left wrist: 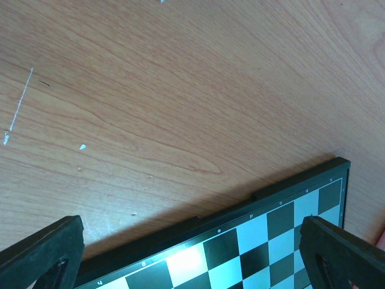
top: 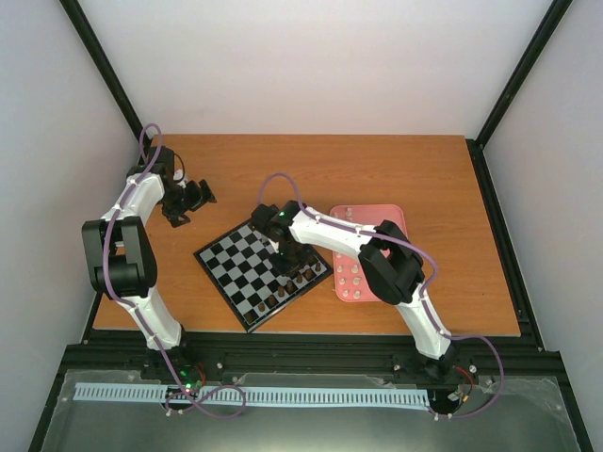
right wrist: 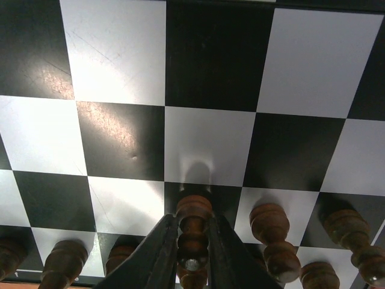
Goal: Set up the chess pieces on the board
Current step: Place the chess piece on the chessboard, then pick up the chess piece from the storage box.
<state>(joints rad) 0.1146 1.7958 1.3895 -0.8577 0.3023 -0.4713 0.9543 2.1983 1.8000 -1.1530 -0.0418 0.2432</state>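
Observation:
The board (top: 247,266) lies tilted in the table's middle, with several dark brown pieces (top: 298,280) along its near right edge. My right gripper (top: 283,252) hangs over that edge. In the right wrist view it (right wrist: 192,253) is opening around a dark brown piece (right wrist: 194,226) whose base sits on or just above a black square, with other brown pieces (right wrist: 272,238) beside it. My left gripper (top: 188,202) is open and empty over bare table beyond the board's far left corner; its fingers (left wrist: 340,256) frame the board's rim (left wrist: 283,188). Cream-white pieces (top: 353,273) stand in the pink tray (top: 372,252).
The pink tray lies right of the board, partly under my right arm. The wooden table (top: 415,179) is bare at the back and right. Black frame posts rise at the back corners.

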